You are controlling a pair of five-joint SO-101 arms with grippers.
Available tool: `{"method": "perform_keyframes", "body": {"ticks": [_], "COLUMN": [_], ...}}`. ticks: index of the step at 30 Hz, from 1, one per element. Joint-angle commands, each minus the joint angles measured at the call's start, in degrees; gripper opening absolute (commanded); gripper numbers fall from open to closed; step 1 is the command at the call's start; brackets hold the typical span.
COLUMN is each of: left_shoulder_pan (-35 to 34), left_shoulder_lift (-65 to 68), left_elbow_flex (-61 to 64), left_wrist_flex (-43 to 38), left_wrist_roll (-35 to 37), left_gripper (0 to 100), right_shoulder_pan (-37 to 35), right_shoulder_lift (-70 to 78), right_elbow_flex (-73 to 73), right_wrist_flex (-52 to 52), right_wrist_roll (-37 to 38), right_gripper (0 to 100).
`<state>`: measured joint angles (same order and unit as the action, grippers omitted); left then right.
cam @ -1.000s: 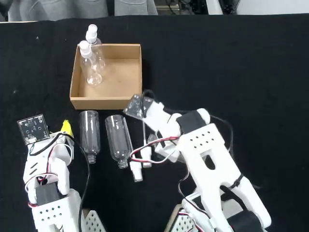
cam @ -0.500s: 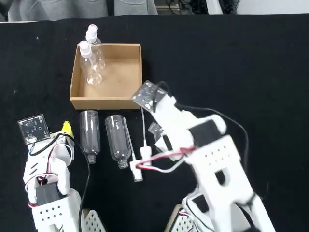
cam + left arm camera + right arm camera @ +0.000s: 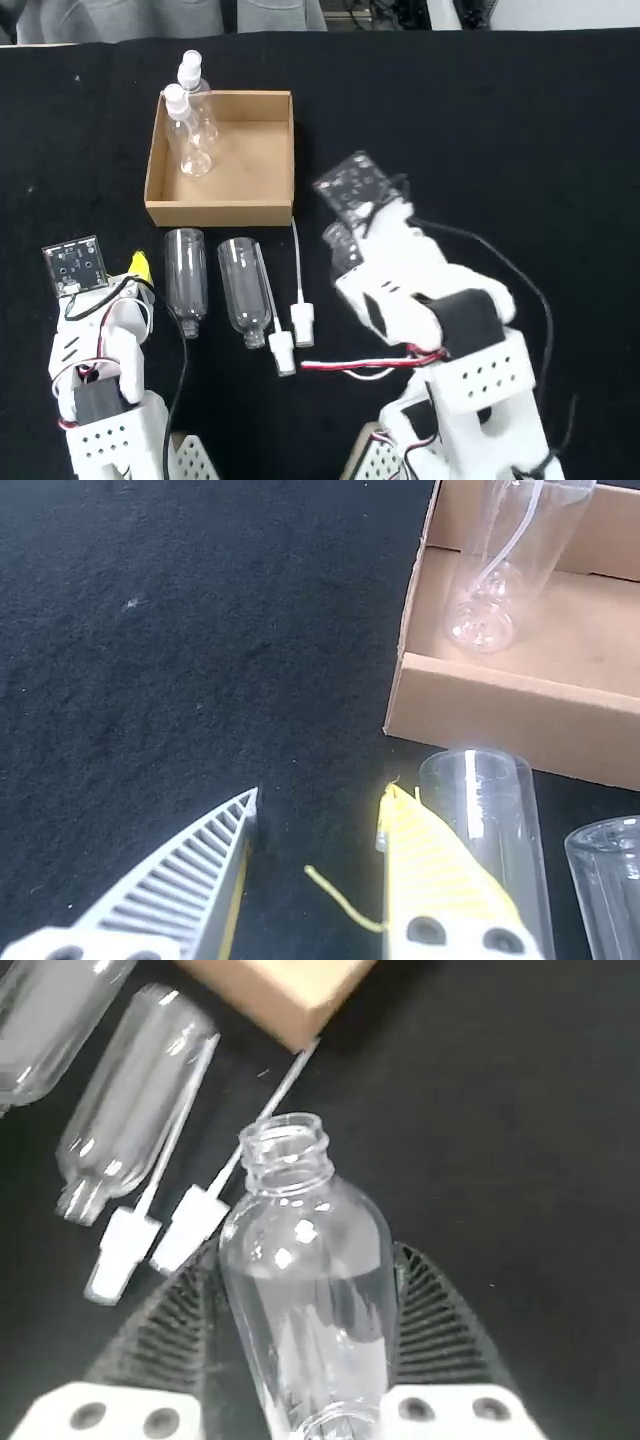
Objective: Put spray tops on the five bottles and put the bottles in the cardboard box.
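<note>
My right gripper is shut on a clear bottle with an open neck and no top, held above the table. In the high view that gripper hangs right of two loose spray tops, whose tubes point toward the cardboard box. Two more topless bottles lie side by side in front of the box. Two bottles with spray tops stand in the box's back left corner. My left gripper is open, low over the table, just left of a lying bottle.
The table is covered in black cloth, with free room to the right of and behind the box. The box floor is bare beside the two standing bottles. The arms' bases stand at the near edge.
The right arm has lifted the bottle away from the spray tops and swung it right and toward the back. The left arm has kept still.
</note>
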<state>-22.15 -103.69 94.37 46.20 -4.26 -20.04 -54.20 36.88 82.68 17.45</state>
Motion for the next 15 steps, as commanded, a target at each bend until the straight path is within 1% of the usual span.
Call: {"method": "perform_keyframes", "body": {"ticks": [1,8,15], "left_shoulder_pan": [0.8,0.8,0.9], "left_shoulder_lift": [-0.8,-0.8,-0.8], "left_elbow_flex": [-0.7,-0.7,-1.3], "left_wrist_flex": [0.4,0.0,0.0], "left_wrist_roll": [-0.5,-0.5,-0.5], "left_gripper": [18,18,18], "right_shoulder_pan": [6.1,14.6,20.8], "right_shoulder_lift": [-6.7,-15.0,-18.9], "right_elbow_flex": [5.3,15.9,21.7], "right_wrist_flex": [-7.5,-16.3,-22.1], "right_wrist_roll": [-1.8,-2.5,-8.0], "right_gripper": [7.0,7.0,7.0]}}
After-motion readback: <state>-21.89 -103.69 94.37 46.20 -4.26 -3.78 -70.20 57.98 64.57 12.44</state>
